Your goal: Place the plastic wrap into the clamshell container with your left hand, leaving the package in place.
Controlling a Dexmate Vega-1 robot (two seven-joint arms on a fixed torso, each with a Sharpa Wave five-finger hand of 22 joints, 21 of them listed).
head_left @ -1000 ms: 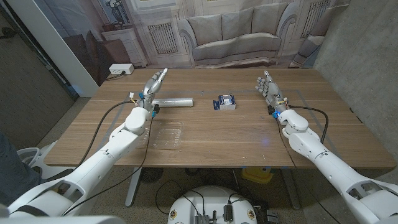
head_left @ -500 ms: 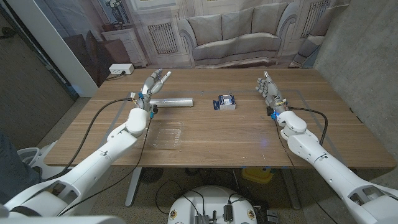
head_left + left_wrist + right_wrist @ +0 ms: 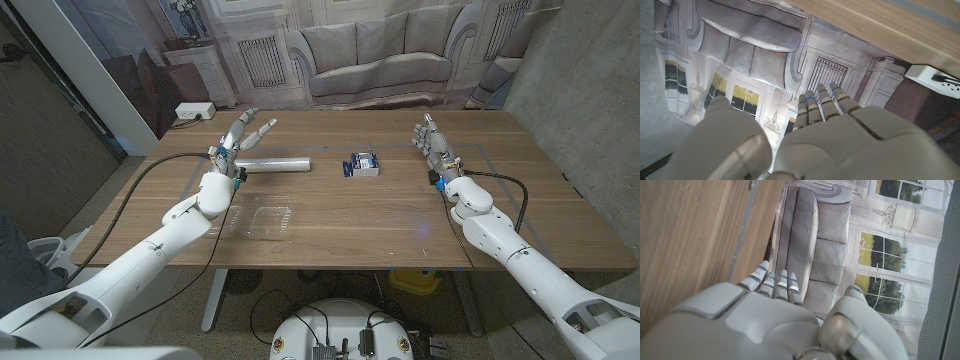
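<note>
Where head view looks down: plastic wrap (image 3: 274, 162); clamshell container (image 3: 262, 219); package (image 3: 363, 165)

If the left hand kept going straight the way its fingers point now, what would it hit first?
Probably nothing on the table: the left hand points up and away past the far edge, with the silvery plastic wrap roll off to its right side. Depth is unclear, so the printed backdrop might come next.

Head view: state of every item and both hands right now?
plastic wrap: roll lying on its side on the table, not held
clamshell container: on the table, clear; open or closed cannot be told
package: on the table, untouched
left hand: fingers apart, holds nothing, by the roll's end
right hand: fingers up, holds nothing
</note>
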